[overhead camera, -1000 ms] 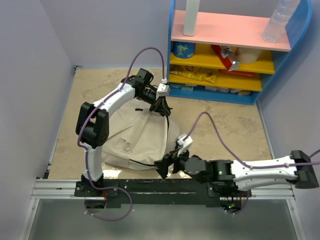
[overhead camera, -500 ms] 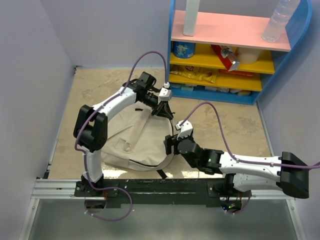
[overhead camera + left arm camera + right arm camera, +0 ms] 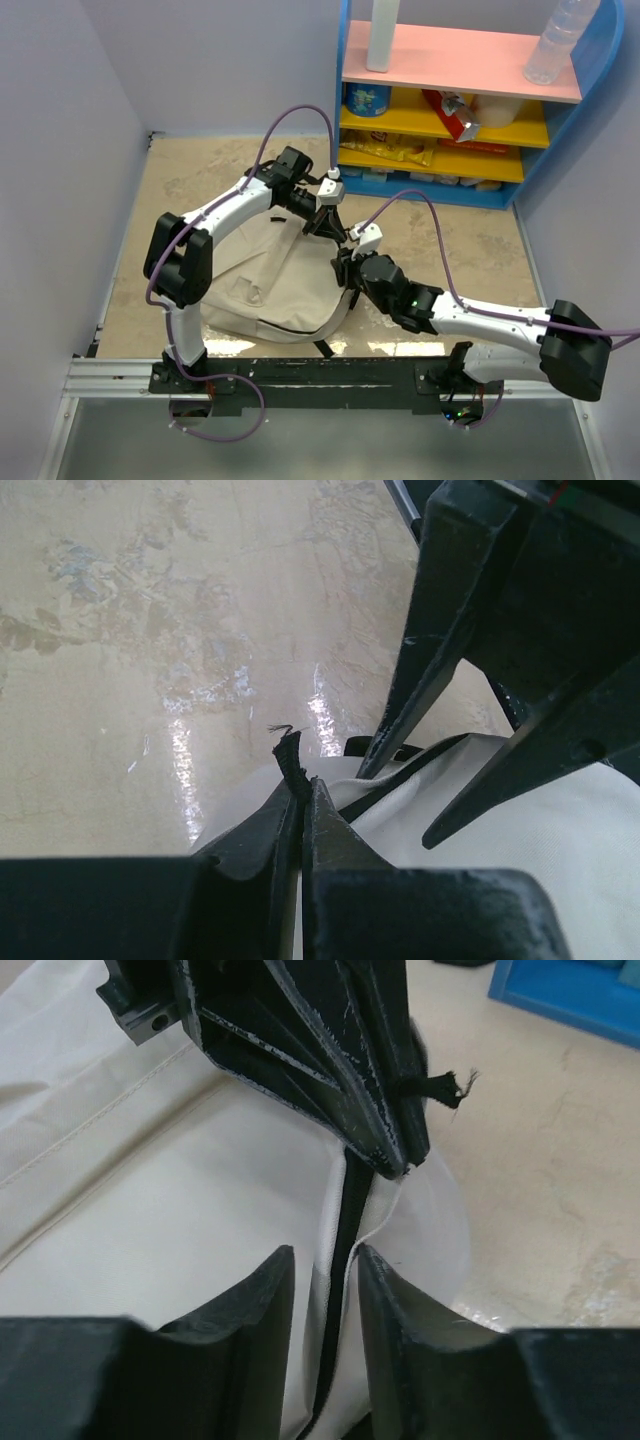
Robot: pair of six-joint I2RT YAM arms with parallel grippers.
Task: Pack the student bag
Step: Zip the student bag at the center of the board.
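Observation:
The student bag (image 3: 275,280), a soft beige backpack with dark zipper lines, lies on the tabletop between the arms. My left gripper (image 3: 326,222) is at its far right corner, shut on a frayed black strap end (image 3: 288,752) and holding that corner up. My right gripper (image 3: 346,264) is just below it, against the bag's right edge. In the right wrist view its fingers (image 3: 272,1295) stand a little apart, with the bag's dark zipper line (image 3: 347,1222) and a fold of fabric between them. The left gripper (image 3: 395,1155) hangs just above, the strap end (image 3: 442,1086) poking out.
A blue, yellow and pink shelf (image 3: 455,105) stands at the back right. It carries a clear bottle (image 3: 560,40), a white container (image 3: 380,35) and snack packets (image 3: 385,150). Lilac walls close the left and back. A metal rail (image 3: 110,375) runs along the near edge.
My right arm has swung from the near edge up to the bag's right side, and its jaws have narrowed around the zipper edge. The left gripper has stayed shut on the strap.

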